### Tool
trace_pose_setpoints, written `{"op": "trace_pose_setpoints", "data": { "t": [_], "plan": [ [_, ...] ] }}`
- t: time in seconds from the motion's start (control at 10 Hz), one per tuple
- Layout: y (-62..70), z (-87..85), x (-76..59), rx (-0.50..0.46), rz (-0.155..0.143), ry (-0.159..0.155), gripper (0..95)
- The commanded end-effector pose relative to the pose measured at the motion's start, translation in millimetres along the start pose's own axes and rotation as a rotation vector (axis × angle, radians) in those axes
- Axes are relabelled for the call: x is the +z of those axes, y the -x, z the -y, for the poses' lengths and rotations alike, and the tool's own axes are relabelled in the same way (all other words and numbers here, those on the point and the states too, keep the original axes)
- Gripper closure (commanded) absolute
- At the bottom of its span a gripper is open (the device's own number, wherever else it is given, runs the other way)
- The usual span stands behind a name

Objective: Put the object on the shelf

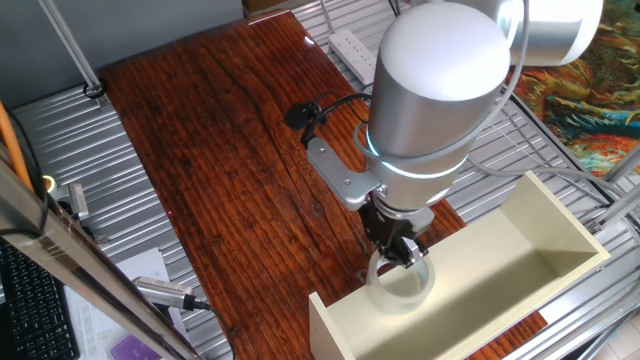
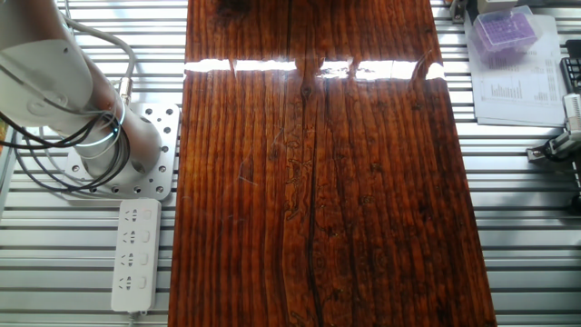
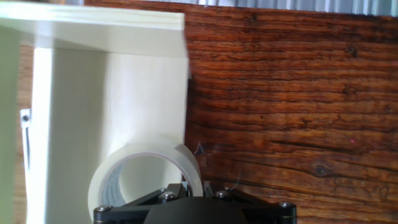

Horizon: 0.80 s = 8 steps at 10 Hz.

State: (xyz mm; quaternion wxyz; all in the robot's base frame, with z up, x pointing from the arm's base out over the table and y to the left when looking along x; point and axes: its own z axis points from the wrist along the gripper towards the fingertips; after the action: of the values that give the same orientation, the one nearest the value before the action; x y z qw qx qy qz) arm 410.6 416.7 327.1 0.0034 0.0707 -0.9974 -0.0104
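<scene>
Dark wooden tabletop [image 1: 230, 170], cream shelf [image 1: 520, 255] lying at its near edge.
Gripper [image 1: 400, 250] is clamped on the tape roll [image 1: 400, 283], held upright at the fingertips; the shelf's open cavity lies directly ahead, slightly left.

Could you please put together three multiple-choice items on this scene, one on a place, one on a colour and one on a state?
1. Where is the tape roll?
A. At the shelf's near end, in the gripper
B. Flat on the wooden tabletop, far from the shelf
C. On the power strip

2. What colour is the shelf?
A. Purple
B. Cream
C. Black

3. How is the roll held?
A. Lying loose, untouched
B. Hanging from a cable
C. Gripped by the jaws

Answers: 1 A, the roll hangs over the shelf's edge below the arm. 2 B, its boards are pale cream. 3 C, the jaws close on its rim in the hand view.
</scene>
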Motion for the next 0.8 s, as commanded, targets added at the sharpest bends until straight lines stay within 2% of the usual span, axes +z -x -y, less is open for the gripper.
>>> {"op": "trace_pose_setpoints", "data": {
  "t": [0.1, 0.4, 0.6, 0.8],
  "plan": [
    [-0.8, -0.8, -0.1, 0.006, 0.0, -0.003, 95.0],
    [-3.5, -4.7, 4.5, 0.013, -0.009, -0.007, 95.0],
    [-8.8, -9.1, 10.9, 0.025, -0.004, -0.008, 95.0],
    [-11.5, -12.1, 11.7, 0.033, -0.006, -0.01, 95.0]
  ]
}}
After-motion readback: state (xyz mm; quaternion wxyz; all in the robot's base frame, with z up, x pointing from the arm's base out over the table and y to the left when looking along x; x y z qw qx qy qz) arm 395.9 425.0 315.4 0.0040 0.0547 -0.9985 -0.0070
